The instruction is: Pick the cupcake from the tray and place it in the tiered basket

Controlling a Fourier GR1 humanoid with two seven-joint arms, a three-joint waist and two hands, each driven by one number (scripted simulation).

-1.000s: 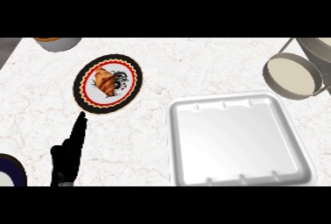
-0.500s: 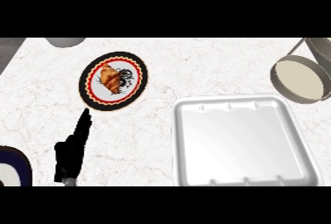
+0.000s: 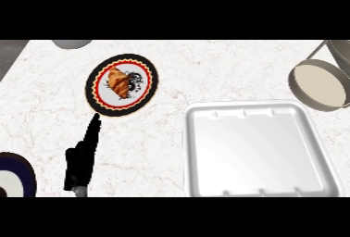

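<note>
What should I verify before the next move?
1. Cupcake on tray: not ok, tray shows nothing in it.
2. Left hand free: ok, fingers straight, holding nothing.
3. Left hand at tray: not ok, it points at the plate with the croissant.
4. Right hand ready: cannot tell, out of view.
5. Tiered basket in view: ok, upper right.

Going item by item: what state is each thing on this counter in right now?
left hand: open, fingers straight, tip at the patterned plate's lower rim.
patterned plate: flat on the counter, carrying a croissant.
croissant: lying on that plate.
white tray: nothing in it; no cupcake shows.
tiered basket: cut by the right edge; the visible tier holds nothing.
blue plate: cut by the left edge.
</note>
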